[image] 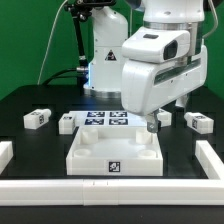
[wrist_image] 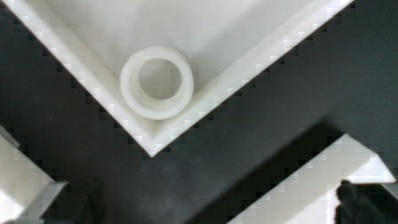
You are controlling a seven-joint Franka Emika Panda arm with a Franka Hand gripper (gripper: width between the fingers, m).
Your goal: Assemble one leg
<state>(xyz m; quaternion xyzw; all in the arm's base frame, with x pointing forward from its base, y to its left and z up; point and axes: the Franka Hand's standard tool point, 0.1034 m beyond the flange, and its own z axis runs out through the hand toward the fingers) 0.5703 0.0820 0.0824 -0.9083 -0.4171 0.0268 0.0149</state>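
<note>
The black surface [image: 20, 105] is matte and flat, fenced by a low white rail [image: 215, 160], which I take to be there to keep loose parts from sliding off. My own arm [image: 150, 70], smooth white shell, leans in over the far corner of the square tray-like piece [image: 100, 155] on the exterior view's right. That piece is hard white plastic with raised walls and lies open side up, so its corner sockets face me. I read my position as a line-up over one of those sockets. In the wrist view the tray's corner [wrist_image: 214, 30] comes to a sharp point and the round socket ring [wrist_image: 157, 83] sits just inside it.

Behind the tray lies the marker board [image: 105, 120], thin, flat and tiled with black-and-white tags.

The legs are small, blocky, white and tagged. Two lie on the exterior view's left [image: 37, 118] [image: 68, 123]. Two more lie on its right, the leg [image: 165, 118] just beside my wrist and another [image: 198, 122] further out. All four rest loose on the surface, apart from the tray.

My jaws hang low by that corner, but my wrist hides most of them. They are spread wide open and hold nothing.
</note>
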